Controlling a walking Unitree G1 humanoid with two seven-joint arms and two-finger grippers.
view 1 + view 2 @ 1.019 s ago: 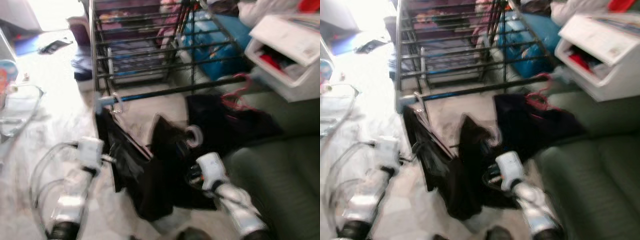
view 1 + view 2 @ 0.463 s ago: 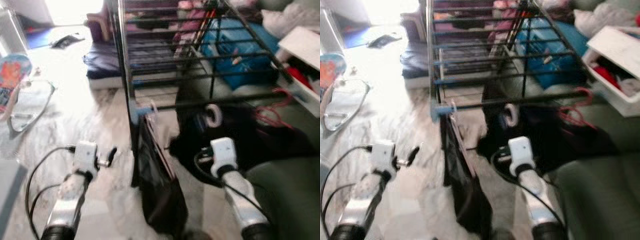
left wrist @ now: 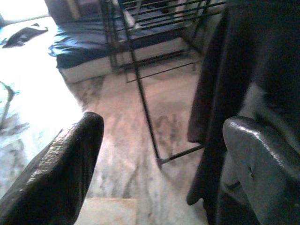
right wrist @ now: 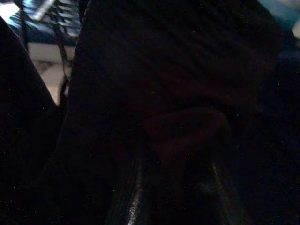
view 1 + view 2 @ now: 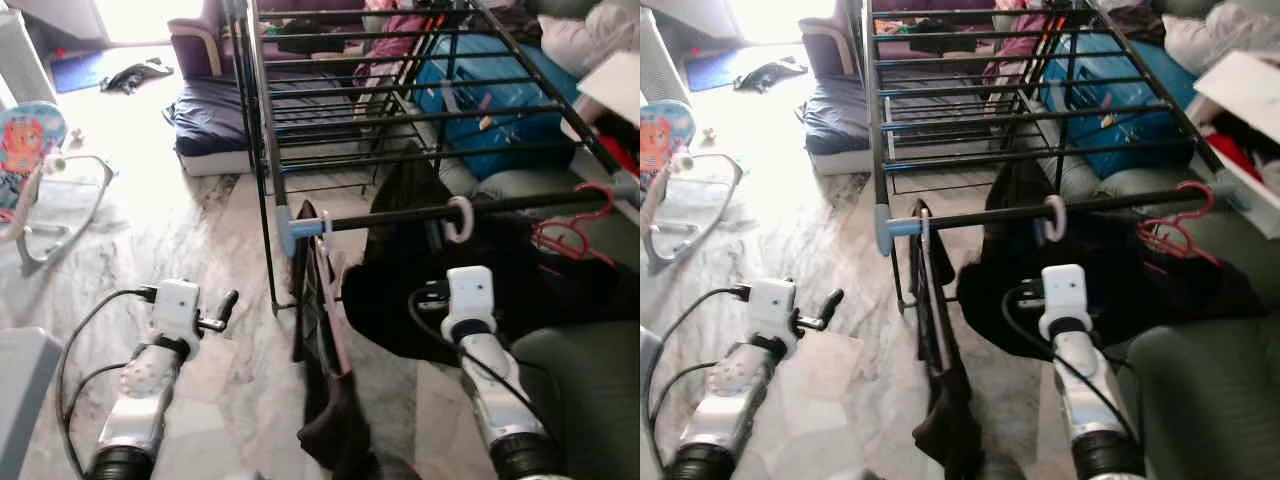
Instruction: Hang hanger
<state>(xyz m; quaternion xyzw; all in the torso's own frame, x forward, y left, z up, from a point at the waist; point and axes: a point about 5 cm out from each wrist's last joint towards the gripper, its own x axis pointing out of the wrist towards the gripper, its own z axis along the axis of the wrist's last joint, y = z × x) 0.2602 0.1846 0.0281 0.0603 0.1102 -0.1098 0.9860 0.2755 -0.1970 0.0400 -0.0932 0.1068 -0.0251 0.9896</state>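
Observation:
A black drying rack (image 5: 330, 110) stands ahead, its front rail (image 5: 400, 217) ending in a blue cap (image 5: 288, 222). A white hanger hook (image 5: 460, 216) sits over that rail with a black garment (image 5: 400, 270) hanging below it. My right gripper (image 5: 440, 297) is just under the hook, pressed against the black cloth; its wrist view is dark fabric. A second hanger (image 5: 324, 228) with dark clothing (image 5: 325, 400) hangs by the blue cap. My left gripper (image 3: 164, 136) stands open and holds nothing, low at the left over the floor.
A red hanger (image 5: 572, 226) hangs at the rail's right end. A green sofa (image 5: 590, 380) is on the right, and a blue bag (image 5: 500, 100) lies behind the rack. A low mattress (image 5: 215, 125) and a baby bouncer (image 5: 40, 190) are at the left.
The white hook has gone from below the front rail up onto it, and my right arm rose with it. The whole view shifted as the camera moved.

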